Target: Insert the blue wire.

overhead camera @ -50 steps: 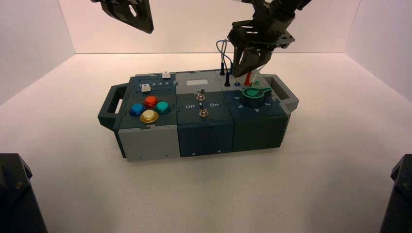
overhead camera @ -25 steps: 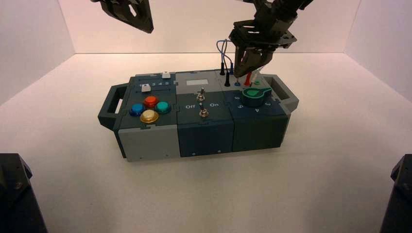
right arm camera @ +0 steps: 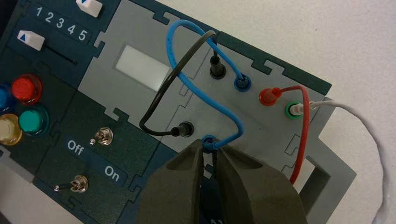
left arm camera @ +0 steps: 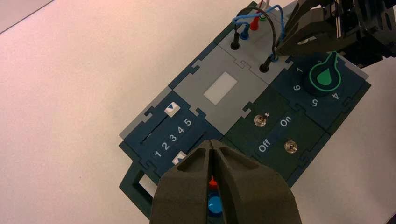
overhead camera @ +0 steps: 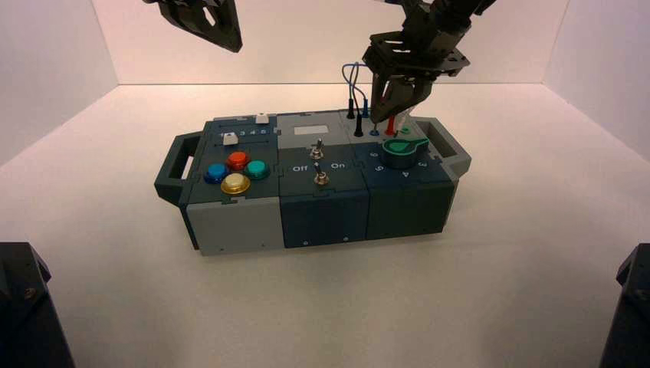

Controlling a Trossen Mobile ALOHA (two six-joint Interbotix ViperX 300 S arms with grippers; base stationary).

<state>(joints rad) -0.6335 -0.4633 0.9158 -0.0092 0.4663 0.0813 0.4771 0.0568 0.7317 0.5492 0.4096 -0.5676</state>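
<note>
The blue wire (right arm camera: 187,86) loops up from the rear blue socket (right arm camera: 241,83) on the box's grey wire panel (right arm camera: 261,126). Its free blue plug (right arm camera: 210,141) sits pinched between the tips of my right gripper (right arm camera: 210,148), which is shut on it. In the high view that gripper (overhead camera: 377,113) hangs over the panel, just above the front blue socket (overhead camera: 374,132), which still shows bare. The plug's pin shows below the fingers. My left gripper (overhead camera: 230,40) is parked high at the back left, shut and holding nothing (left arm camera: 213,143).
A black lead (right arm camera: 159,93) arcs between two black sockets beside the blue plug. A red lead (right arm camera: 303,130) and a white lead (right arm camera: 369,135) leave the panel's far end. The green knob (overhead camera: 402,152), two toggle switches (overhead camera: 318,146) and coloured buttons (overhead camera: 235,172) lie in front.
My right gripper has shifted slightly with the blue plug still between its tips. The left arm has not moved.
</note>
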